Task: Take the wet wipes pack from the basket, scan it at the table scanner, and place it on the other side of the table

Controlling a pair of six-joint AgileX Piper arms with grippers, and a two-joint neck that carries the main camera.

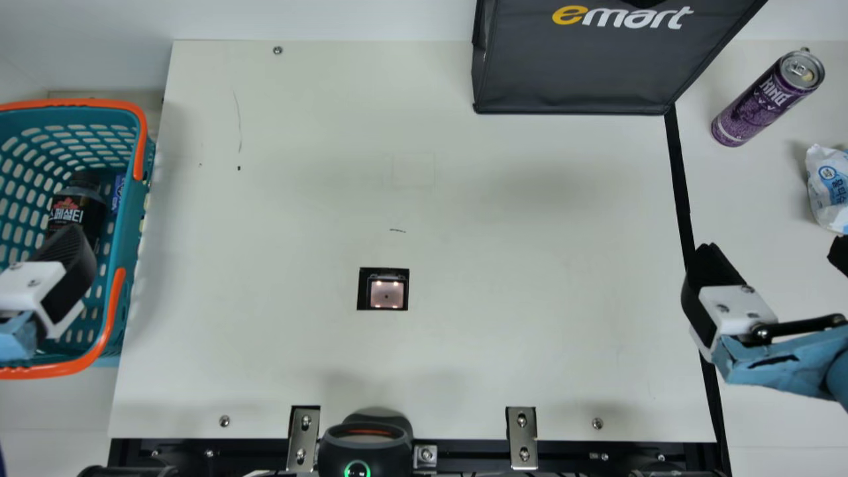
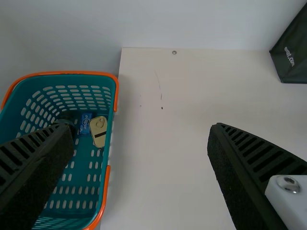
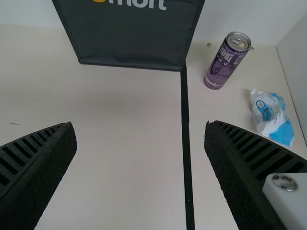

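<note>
My left gripper (image 1: 50, 281) hangs over the near part of the teal basket (image 1: 119, 285); in the left wrist view the gripper (image 2: 140, 141) is open, nothing between its fingers. The white-and-blue wipes pack (image 1: 828, 187) lies on the table right of the black tape line, also seen as a crumpled pack (image 3: 271, 117) in the right wrist view. My right gripper (image 1: 772, 262) is above the tape line, nearer than the pack and apart from it; its own view shows the gripper (image 3: 140, 139) open and holding nothing. The scanner window (image 1: 387, 293) is set in the table.
A dark bottle (image 1: 78, 205), a blue pack (image 2: 85, 123) and a gold can (image 2: 98, 131) lie in the basket. A black bag (image 1: 576, 66) stands at the back, with a purple can (image 1: 762, 103) to its right. A dark round device (image 1: 364, 440) sits at the near edge.
</note>
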